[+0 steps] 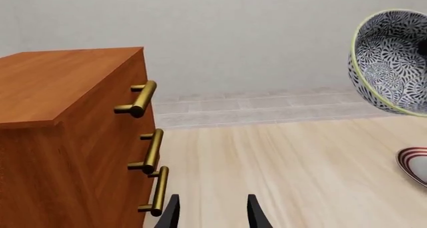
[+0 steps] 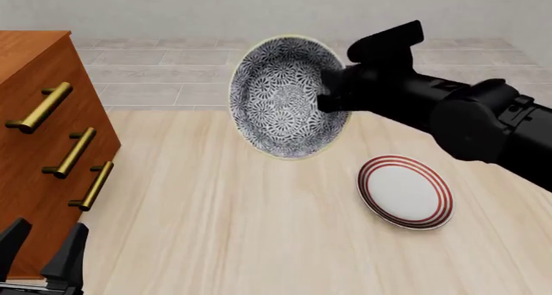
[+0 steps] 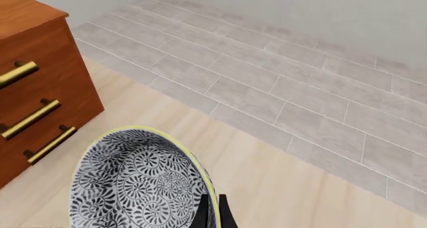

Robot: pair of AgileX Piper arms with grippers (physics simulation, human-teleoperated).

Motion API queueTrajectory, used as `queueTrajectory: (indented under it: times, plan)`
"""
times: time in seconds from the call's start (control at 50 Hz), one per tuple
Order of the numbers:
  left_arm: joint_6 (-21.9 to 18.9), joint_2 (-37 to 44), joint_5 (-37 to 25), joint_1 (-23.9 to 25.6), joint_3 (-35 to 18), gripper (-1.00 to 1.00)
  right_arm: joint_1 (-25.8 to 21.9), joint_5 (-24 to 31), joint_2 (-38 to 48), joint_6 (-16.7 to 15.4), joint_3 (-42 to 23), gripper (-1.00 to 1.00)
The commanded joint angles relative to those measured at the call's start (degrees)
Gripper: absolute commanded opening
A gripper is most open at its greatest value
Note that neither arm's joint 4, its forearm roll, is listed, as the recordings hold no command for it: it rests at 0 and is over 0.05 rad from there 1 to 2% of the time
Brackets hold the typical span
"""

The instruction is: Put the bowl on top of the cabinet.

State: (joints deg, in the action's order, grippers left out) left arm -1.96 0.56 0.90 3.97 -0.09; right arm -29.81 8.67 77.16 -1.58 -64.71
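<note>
We see the right claw (image 2: 330, 96) pinching the rim of the bowl (image 2: 289, 98), its fingers closed on the edge with one inside and one outside. The bowl hangs in the air above the surface (image 2: 258, 230), tipped on its side so its patterned inside faces the camera in the front view. It is to the right of the cabinet (image 2: 35, 146) and well apart from it, at about the height of the cabinet's top. A plate (image 2: 405, 191) with red rings lies on the surface below and to the right of the bowl. The left claw (image 2: 41, 246) sits low beside the cabinet's front, its fingers spread apart and holding nothing.
</note>
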Motion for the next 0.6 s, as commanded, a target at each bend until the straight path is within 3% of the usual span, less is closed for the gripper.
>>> queueTrajectory:
  times: [0.02, 0.6]
  plan:
    - [-0.1, 0.6, 0.4, 0.0, 0.0, 1.0, -1.1, -2.7, -0.7, -0.5, 2.0, -1.0]
    - [0.0, 1.1, 1.2, 0.0, 0.0, 1.0, -5.3, -7.2, 2.1, 2.4, 3.1, -1.0]
